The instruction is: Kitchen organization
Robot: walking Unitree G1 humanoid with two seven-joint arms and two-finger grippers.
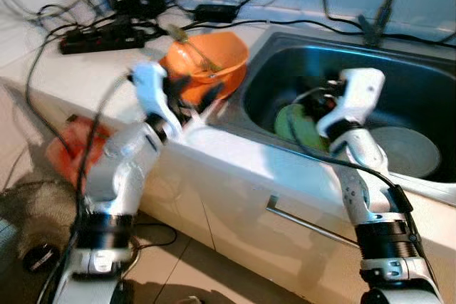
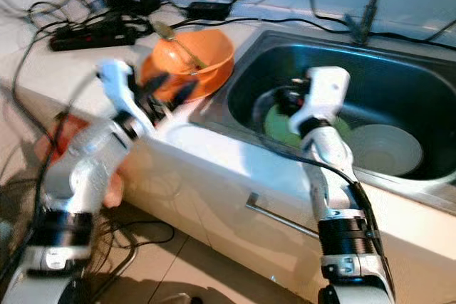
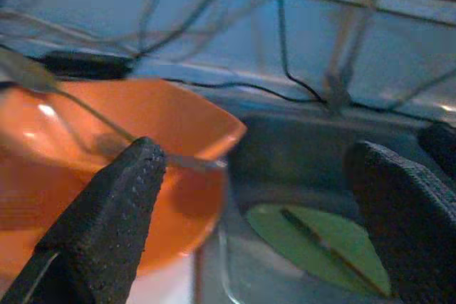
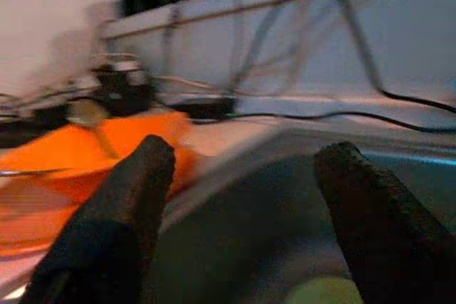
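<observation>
Nearest: cabinet front (image 1: 285, 211) below the counter (image 1: 92, 69), white, flat, with a slim metal bar handle (image 1: 306, 222). Orange bowl (image 1: 206, 65) on the counter at the sink's left rim, smooth plastic, rounded, upright with its mouth up. Metal spoon (image 1: 192, 44) resting inside, long axis running from the bowl's middle up and back-left over the rim. Left claw (image 3: 256, 233) just before the bowl, textured black fingers (image 3: 114, 211) spread apart, grasping nothing. Right claw (image 4: 242, 211) over the sink (image 1: 427, 69), fingers likewise spread and released. Sink of dull steel, deep, holding a flat green plate (image 1: 296, 126) and a round white bowl (image 1: 406, 151). Black cables and a power strip (image 1: 100, 37) along the counter's back.
</observation>
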